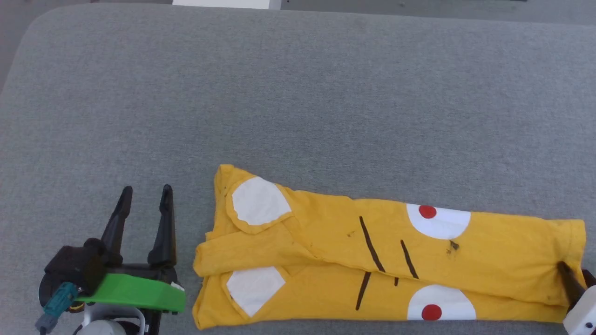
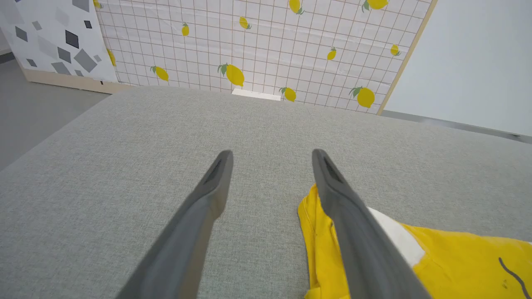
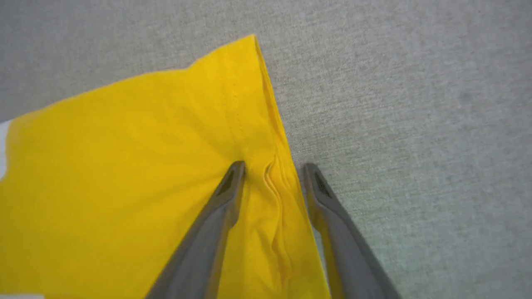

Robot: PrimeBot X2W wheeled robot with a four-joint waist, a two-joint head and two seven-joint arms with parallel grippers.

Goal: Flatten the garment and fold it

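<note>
A bright yellow garment (image 1: 489,251), a T-shirt with white patches, red dots and black strokes, lies on a grey cloth-covered counter (image 1: 298,93). It runs as a long, narrow band along the near edge, from about a third of the way across to the near right corner. It looks folded lengthwise, one long half laid over the other, with a sleeve turned up at its left end. Your left claw (image 1: 146,188) sits by the near edge, just beside the garment's left end. Its jaws are spread wide, it holds nothing, and in the head view it stands clear of the cloth. Your right claw (image 3: 274,166) is at the garment's right end and straddles its stitched edge. One finger (image 3: 216,216) lies over the yellow cloth and the other over bare counter, with a small ridge of fabric between them. The jaws stand parted and do not appear to be clamped on the cloth. The lengthwise folding seems done, so the crosswise fold is likely next. For that you would need a firm pinch through all layers at one end. You would then carry that end over to meet the other end squarely.
</note>
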